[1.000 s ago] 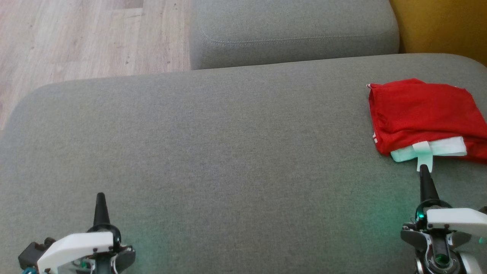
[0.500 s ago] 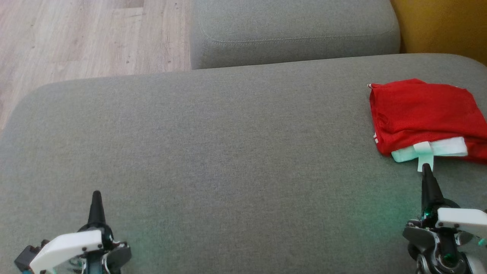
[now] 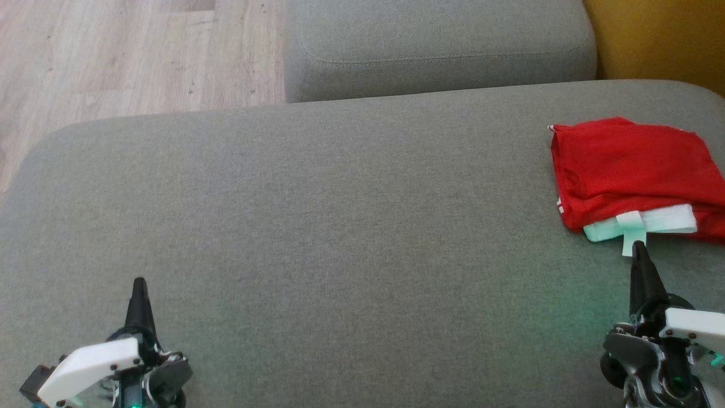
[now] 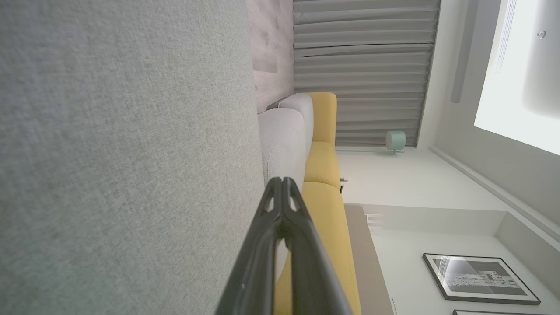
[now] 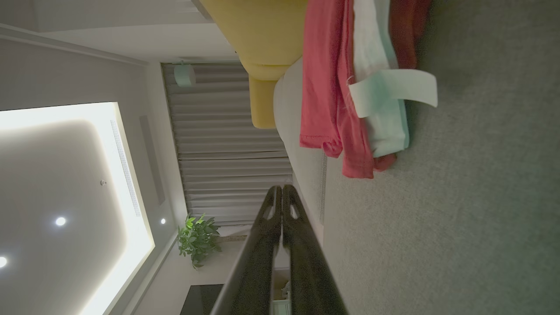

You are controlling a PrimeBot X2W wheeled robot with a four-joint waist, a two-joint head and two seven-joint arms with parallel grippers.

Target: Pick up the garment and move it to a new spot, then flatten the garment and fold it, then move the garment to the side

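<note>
Holding both tools low over the seat, we have the right gripper (image 3: 639, 247) with its fingers pressed together and empty, tip pointing at the white tab (image 3: 630, 232) of the garment (image 3: 628, 164). The left gripper (image 3: 139, 281) is likewise closed and empty, well apart at the near left. We judge this a parked pose: the red garment lies folded at the right edge of the grey seat cushion (image 3: 340, 226), so the task appears complete. Beyond lie a second grey cushion (image 3: 436, 45), wooden floor (image 3: 113, 51) and a yellow sofa (image 3: 657, 39).
</note>
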